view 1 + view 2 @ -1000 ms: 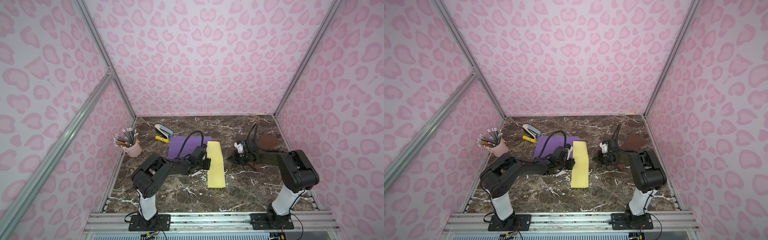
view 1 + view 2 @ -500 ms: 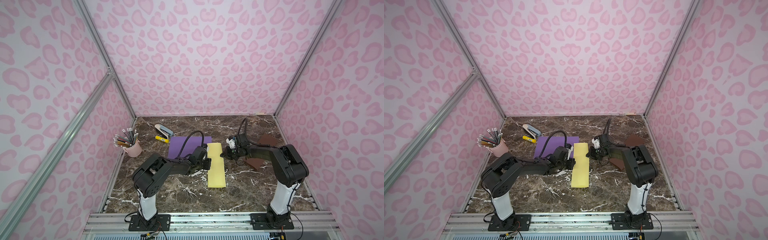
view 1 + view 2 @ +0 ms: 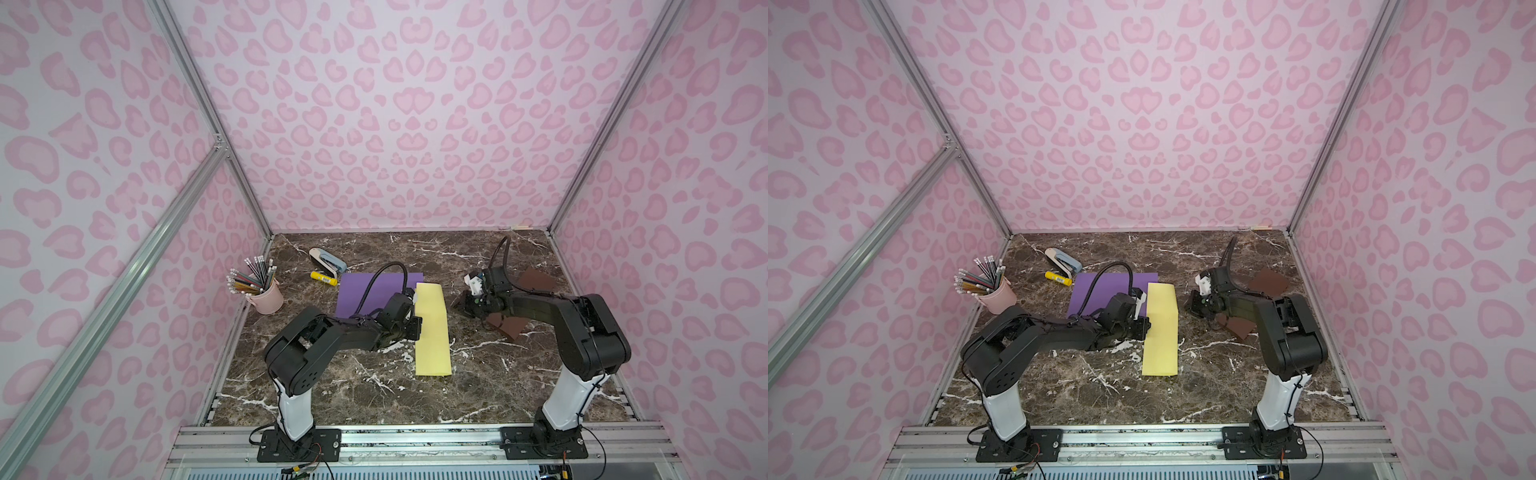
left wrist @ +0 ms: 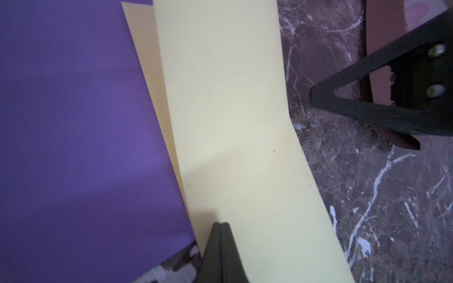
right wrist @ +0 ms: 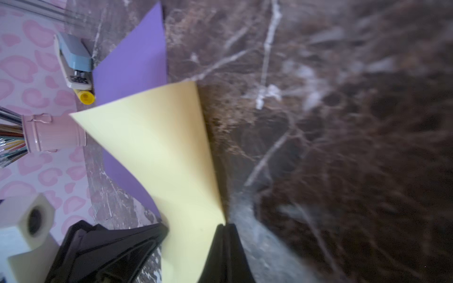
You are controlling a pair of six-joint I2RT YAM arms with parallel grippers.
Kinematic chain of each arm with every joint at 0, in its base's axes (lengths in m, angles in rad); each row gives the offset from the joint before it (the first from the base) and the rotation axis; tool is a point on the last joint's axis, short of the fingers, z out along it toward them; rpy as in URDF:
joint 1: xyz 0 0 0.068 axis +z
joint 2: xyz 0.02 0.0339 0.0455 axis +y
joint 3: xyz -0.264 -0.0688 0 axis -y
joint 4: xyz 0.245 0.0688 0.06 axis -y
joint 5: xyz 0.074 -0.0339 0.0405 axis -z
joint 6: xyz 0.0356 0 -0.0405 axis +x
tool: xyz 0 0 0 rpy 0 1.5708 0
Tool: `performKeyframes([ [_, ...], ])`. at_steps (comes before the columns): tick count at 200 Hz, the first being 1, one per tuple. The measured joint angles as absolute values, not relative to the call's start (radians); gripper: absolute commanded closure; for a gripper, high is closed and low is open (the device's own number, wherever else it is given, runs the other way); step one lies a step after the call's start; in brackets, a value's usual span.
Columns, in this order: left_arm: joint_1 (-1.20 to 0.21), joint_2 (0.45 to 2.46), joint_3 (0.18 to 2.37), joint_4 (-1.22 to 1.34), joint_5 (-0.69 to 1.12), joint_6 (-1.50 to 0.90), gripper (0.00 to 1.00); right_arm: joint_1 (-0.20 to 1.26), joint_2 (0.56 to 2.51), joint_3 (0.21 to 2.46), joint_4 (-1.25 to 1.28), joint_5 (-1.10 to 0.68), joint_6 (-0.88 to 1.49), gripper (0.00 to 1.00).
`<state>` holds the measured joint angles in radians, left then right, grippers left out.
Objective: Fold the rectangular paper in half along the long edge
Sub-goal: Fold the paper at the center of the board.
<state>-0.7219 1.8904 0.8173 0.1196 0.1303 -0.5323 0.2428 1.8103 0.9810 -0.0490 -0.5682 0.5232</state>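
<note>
Left gripper (image 4: 220, 226), tips pressed together, is pinning the folded yellow paper (image 3: 432, 332) on the marble table (image 3: 498, 374). Right gripper (image 3: 460, 308), also closed, is hovering beside its crease. Farther back, misaligned layers are risking springing open if pressure slips.

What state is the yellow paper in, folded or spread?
Folded lengthwise: the paper is a narrow strip in both top views; the left wrist view shows a lower layer exposed.

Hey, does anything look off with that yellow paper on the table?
Yes. The yellow paper is folded askew: in the left wrist view its lower layer sticks out as a tapering strip over the purple sheet.
</note>
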Motion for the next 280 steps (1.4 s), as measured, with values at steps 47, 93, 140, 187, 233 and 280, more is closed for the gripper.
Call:
performKeyframes([
  [47,-0.723,1.892,0.82,0.117,0.13,-0.532,0.96,0.285,1.911,1.074,-0.039,-0.562,0.534,1.0],
  [93,-0.723,1.892,0.82,0.117,0.13,-0.532,0.96,0.217,1.948,1.044,-0.009,-0.587,0.535,1.0],
  [140,-0.723,1.893,0.818,0.118,0.13,-0.532,0.96,0.153,1.908,1.0,0.006,-0.576,0.526,1.0],
  [187,-0.723,1.899,0.827,0.116,0.132,-0.532,0.96,0.243,1.896,1.082,-0.045,-0.564,0.526,1.0],
  [233,-0.724,1.897,0.826,0.115,0.131,-0.532,0.96,0.241,2.011,1.136,-0.015,-0.579,0.543,1.0],
  [280,-0.724,1.898,0.825,0.115,0.131,-0.532,0.96,0.158,1.983,1.043,0.079,-0.627,0.552,1.0],
])
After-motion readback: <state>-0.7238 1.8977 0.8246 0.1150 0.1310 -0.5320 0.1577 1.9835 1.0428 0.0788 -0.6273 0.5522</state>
